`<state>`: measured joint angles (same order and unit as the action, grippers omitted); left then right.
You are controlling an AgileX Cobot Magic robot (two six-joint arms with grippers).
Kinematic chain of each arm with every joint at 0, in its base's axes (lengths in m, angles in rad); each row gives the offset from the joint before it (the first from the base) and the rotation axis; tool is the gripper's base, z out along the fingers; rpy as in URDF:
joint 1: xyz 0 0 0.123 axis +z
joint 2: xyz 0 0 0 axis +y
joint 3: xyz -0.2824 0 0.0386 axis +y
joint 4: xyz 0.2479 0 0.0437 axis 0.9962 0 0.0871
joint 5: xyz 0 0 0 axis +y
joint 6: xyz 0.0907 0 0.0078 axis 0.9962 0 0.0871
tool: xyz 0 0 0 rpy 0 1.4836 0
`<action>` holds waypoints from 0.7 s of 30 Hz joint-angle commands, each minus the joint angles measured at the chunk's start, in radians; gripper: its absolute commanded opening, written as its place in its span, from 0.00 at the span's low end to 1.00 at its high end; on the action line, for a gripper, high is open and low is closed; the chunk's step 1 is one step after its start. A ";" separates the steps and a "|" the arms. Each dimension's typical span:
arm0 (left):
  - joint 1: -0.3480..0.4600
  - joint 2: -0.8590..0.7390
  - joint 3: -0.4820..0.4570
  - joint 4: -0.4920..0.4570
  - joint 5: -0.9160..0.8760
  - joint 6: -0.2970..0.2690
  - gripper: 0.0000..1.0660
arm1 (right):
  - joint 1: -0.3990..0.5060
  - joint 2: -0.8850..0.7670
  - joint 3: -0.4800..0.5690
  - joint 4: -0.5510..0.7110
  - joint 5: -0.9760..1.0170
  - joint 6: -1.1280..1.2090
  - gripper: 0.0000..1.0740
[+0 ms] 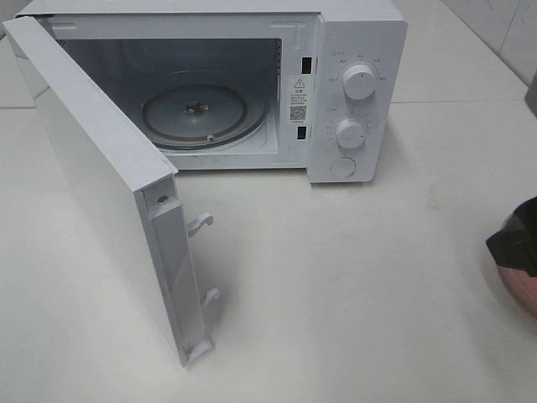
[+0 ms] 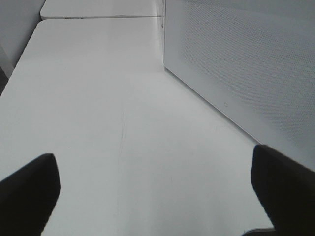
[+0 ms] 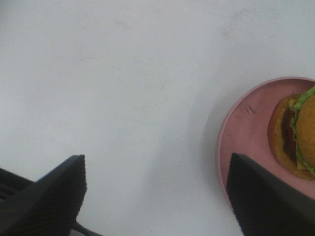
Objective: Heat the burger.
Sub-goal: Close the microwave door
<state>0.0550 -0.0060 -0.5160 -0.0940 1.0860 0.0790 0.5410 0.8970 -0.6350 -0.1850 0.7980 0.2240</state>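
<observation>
The burger [image 3: 298, 135], with a golden-brown bun, green lettuce and a dark patty, lies on a pink plate [image 3: 246, 132] at the edge of the right wrist view. My right gripper [image 3: 157, 196] is open over bare table beside the plate, and one of its fingers [image 3: 268, 196] overlaps the plate's rim. From the high camera only a dark part of the right gripper [image 1: 513, 242] shows over the pink plate [image 1: 520, 285] at the far right; the burger is hidden there. My left gripper [image 2: 157, 196] is open over bare table, next to the microwave door [image 2: 246, 64].
The white microwave [image 1: 352, 92] stands at the back with its door [image 1: 109, 193] swung wide open toward the front left. A glass turntable [image 1: 201, 113] lies inside. Two knobs [image 1: 359, 81] and a button sit on its right panel.
</observation>
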 commanded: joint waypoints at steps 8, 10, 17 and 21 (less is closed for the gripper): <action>0.003 -0.014 -0.001 -0.003 -0.013 -0.001 0.92 | -0.002 -0.214 -0.004 0.028 0.141 -0.049 0.72; 0.003 -0.014 -0.001 -0.003 -0.013 -0.001 0.92 | -0.002 -0.265 -0.004 0.028 0.177 -0.050 0.72; 0.003 -0.014 -0.001 -0.003 -0.013 -0.001 0.92 | -0.002 -0.388 -0.003 0.026 0.251 -0.050 0.71; 0.003 -0.014 -0.001 -0.003 -0.013 -0.001 0.92 | -0.034 -0.479 0.020 0.023 0.248 -0.060 0.71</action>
<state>0.0550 -0.0060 -0.5160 -0.0940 1.0860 0.0790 0.5360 0.4740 -0.6320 -0.1540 1.0380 0.1880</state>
